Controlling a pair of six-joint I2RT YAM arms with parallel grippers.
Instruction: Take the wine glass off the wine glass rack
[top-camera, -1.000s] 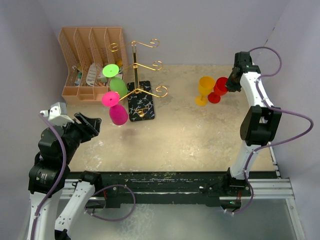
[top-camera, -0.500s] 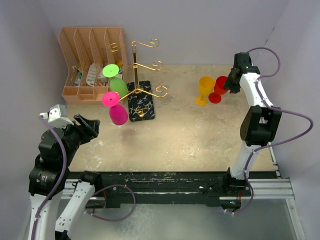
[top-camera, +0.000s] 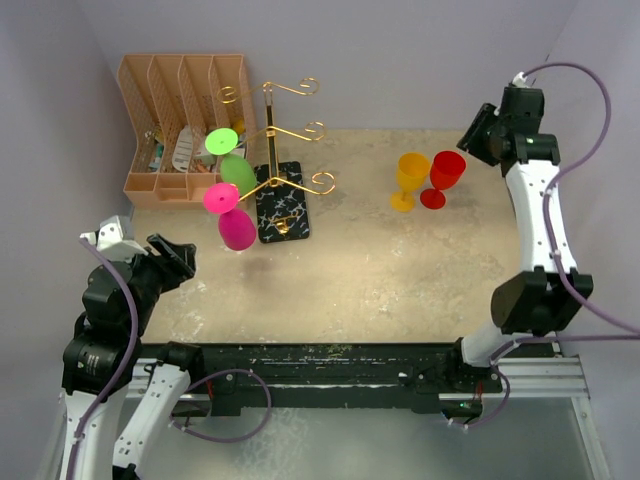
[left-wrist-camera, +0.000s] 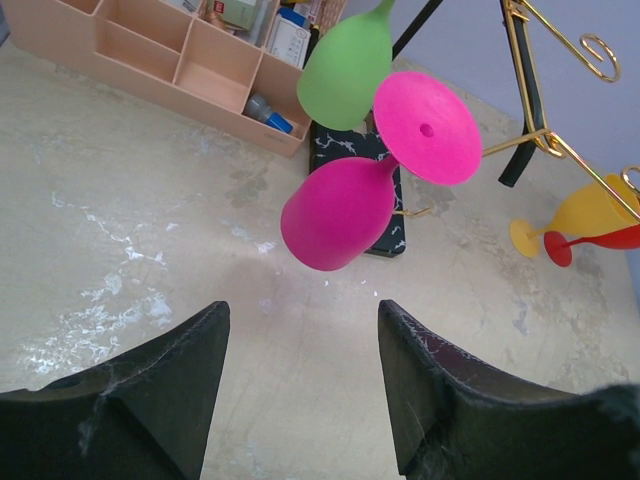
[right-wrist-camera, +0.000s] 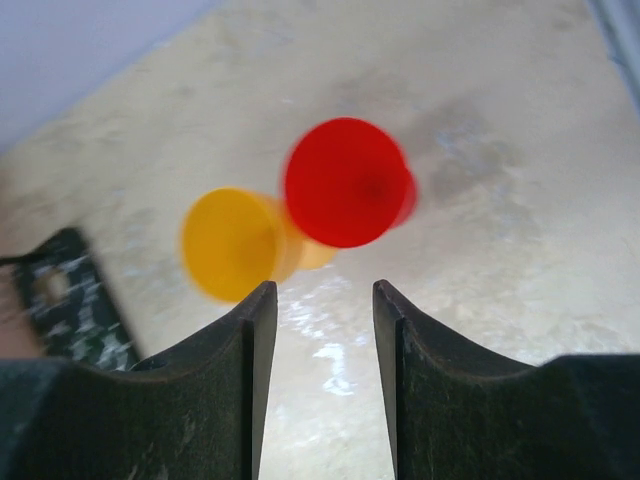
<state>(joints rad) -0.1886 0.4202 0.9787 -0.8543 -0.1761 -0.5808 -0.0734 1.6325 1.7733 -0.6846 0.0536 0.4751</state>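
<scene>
The wine glass rack is a gold wire stand on a black veined base, at the back left. A pink wine glass and a green one hang upside down from its left arms. In the left wrist view the pink glass hangs ahead of my open left gripper, apart from it, and the green glass is behind. A red wine glass and a yellow one stand upright on the table at the right. My right gripper hovers open above and behind the red glass, holding nothing.
A tan slotted desk organiser with small items stands in the back left corner, just left of the rack. Purple walls close the left, back and right sides. The black rail holding the arm bases runs along the near edge.
My right gripper has opened off the red glass, leaving it upright beside the yellow one, and has risen up and back. The left arm has drawn slightly toward the near edge.
</scene>
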